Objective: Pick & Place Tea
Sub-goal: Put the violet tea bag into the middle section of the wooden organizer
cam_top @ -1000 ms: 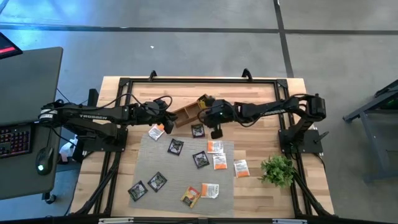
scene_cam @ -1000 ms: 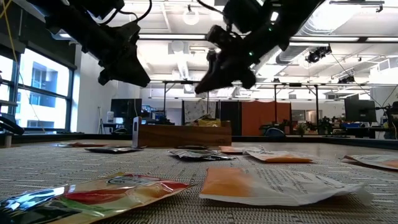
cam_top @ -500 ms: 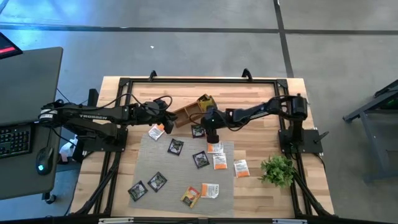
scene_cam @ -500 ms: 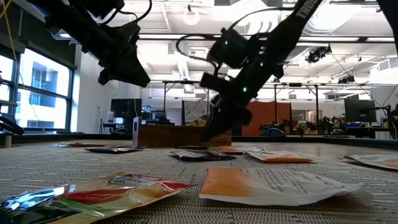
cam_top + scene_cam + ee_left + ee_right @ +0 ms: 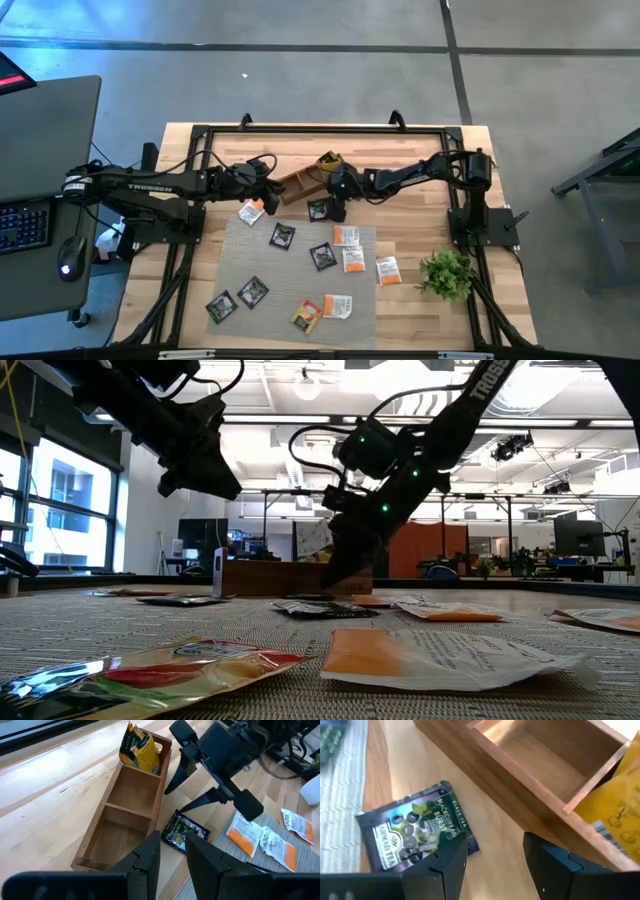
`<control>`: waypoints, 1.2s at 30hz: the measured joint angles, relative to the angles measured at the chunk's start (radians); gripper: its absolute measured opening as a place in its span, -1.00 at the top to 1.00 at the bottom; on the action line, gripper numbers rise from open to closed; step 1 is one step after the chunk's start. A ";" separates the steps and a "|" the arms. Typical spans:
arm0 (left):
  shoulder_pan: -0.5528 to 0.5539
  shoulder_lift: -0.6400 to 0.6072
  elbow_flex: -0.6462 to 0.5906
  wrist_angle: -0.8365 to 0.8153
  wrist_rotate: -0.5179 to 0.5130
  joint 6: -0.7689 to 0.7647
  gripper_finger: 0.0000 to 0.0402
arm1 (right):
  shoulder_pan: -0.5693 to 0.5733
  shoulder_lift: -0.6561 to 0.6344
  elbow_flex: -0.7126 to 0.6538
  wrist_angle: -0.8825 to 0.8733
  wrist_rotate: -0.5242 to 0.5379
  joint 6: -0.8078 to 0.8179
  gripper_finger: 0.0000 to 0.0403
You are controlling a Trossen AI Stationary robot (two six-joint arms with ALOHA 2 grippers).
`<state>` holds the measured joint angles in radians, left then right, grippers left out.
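Right jaws (image 5: 336, 207) stood spread and empty, low over a black tea sachet (image 5: 415, 832) lying flat on the bare wood surface (image 5: 420, 160), just beside the wooden box (image 5: 127, 815). A yellow sachet (image 5: 138, 751) stood upright in the box's end compartment; the other compartments showed bare. Left jaws (image 5: 172, 852) hung part-closed, gripping nothing visible, above the box's opposite end. Further sachets lay scattered on the grey mat (image 5: 232, 265) beyond both jaws.

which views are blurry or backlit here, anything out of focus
Low view: nearest sachet is soft and glary, both arms dark against bright ceiling lights. Right wrist view: open right gripper fingers blurred, black sachet readable. High view: evenly lit.
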<state>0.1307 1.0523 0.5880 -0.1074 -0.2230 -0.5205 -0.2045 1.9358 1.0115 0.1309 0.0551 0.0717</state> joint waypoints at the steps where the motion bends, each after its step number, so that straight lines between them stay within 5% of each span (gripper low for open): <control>1: 0.000 0.000 0.000 0.000 0.000 0.000 0.55 | 0.000 0.000 0.000 0.001 -0.011 0.013 0.06; 15: 0.000 0.000 0.000 0.000 0.002 0.000 0.55 | 0.037 0.008 0.001 0.004 0.093 0.028 0.06; 25: 0.000 0.000 0.000 -0.001 0.003 -0.001 0.55 | 0.037 0.113 0.007 0.087 0.072 0.042 0.08; 29: 0.000 0.000 0.000 -0.008 0.003 -0.001 0.55 | 0.036 0.117 0.008 0.063 0.106 0.037 0.27; 36: 0.000 0.000 0.000 -0.026 0.003 -0.001 0.55 | 0.034 0.117 0.005 0.055 0.112 -0.005 0.93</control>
<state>0.1307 1.0523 0.5880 -0.1336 -0.2199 -0.5213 -0.1703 2.0529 1.0168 0.1860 0.1672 0.0665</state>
